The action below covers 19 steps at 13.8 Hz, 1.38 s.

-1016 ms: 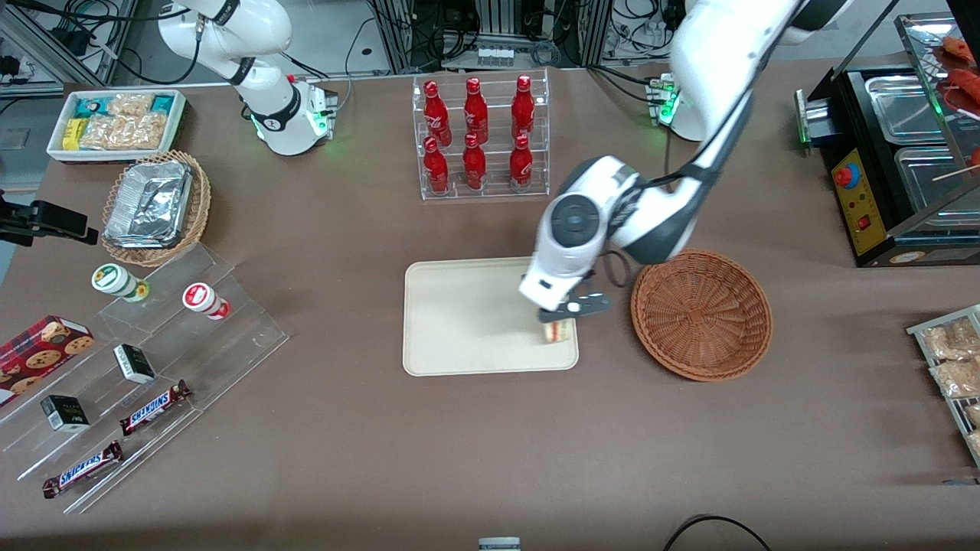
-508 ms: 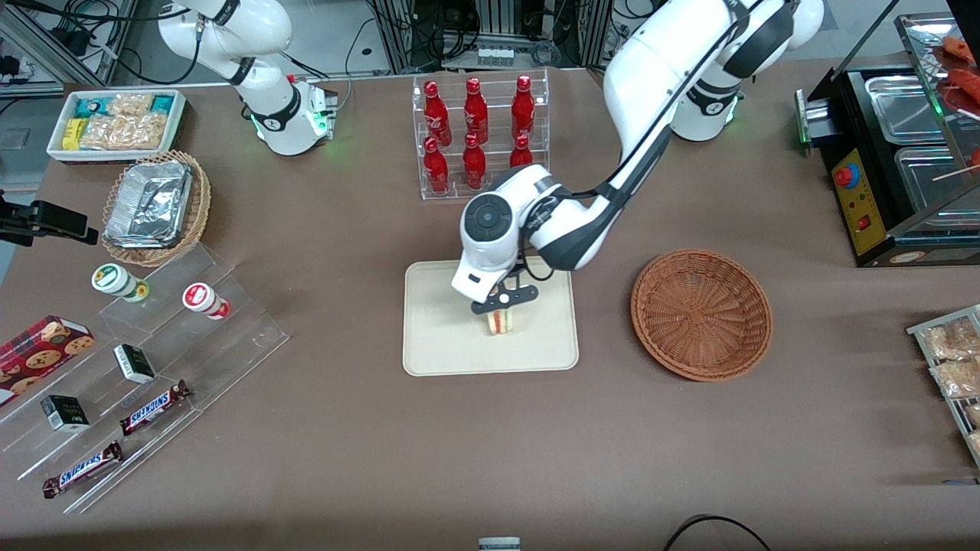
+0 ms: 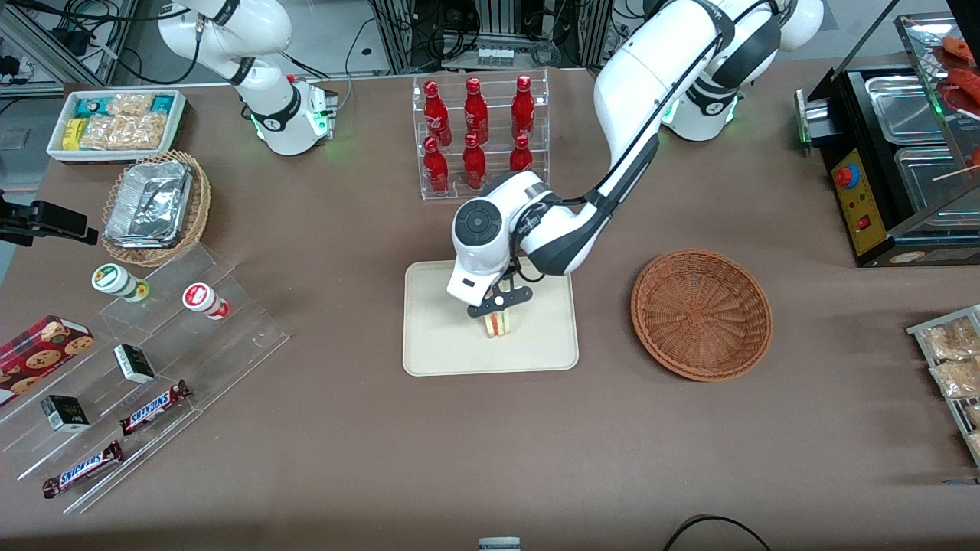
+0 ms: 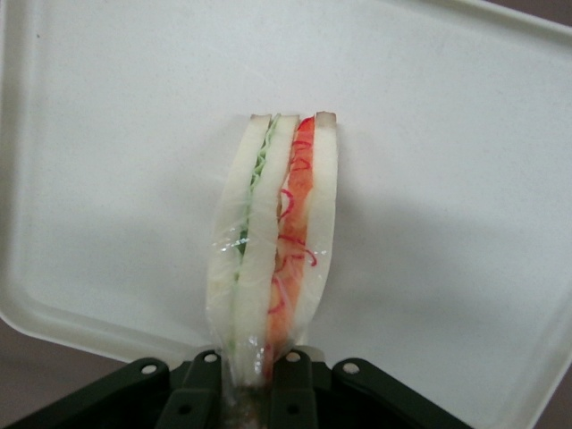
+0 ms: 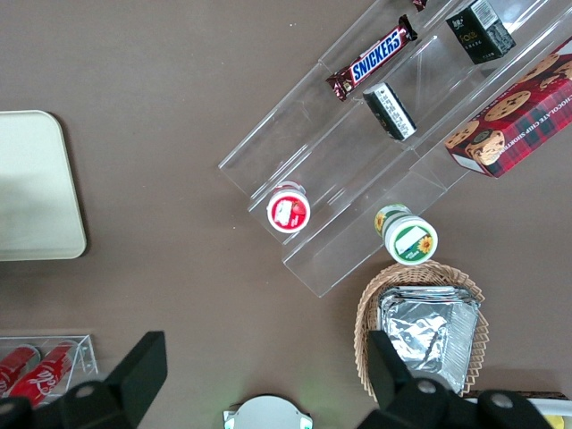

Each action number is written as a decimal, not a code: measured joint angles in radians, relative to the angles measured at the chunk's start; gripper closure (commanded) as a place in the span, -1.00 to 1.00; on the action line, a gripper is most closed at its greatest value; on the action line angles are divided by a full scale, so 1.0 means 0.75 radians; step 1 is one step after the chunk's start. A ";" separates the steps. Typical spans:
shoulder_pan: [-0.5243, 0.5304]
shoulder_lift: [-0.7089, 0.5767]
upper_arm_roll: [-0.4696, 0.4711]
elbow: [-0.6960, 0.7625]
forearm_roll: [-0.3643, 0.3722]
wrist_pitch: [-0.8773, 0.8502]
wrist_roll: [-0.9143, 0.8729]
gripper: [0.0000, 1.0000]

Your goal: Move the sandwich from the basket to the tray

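Pinching striped sandwich (image 4: pixel 273 241), fingers (image 4: pixel 299 384) over tray (image 4: pixel 447 134).

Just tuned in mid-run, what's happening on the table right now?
The left arm's gripper is over the cream tray, shut on the sandwich, with its jaws pinching one end of the wedge. In the wrist view the sandwich hangs above the tray's surface, well inside the rim; whether it touches yet is unclear. The brown wicker basket sits beside the tray, toward the working arm's end, with nothing in it. The sandwich has not been released.
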 measured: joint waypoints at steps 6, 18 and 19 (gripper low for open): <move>0.000 0.013 0.000 0.028 0.019 0.014 -0.017 -1.00; 0.215 -0.266 0.019 0.239 0.022 -0.508 0.582 -1.00; 0.271 -0.299 0.021 0.193 0.023 -0.521 0.610 -1.00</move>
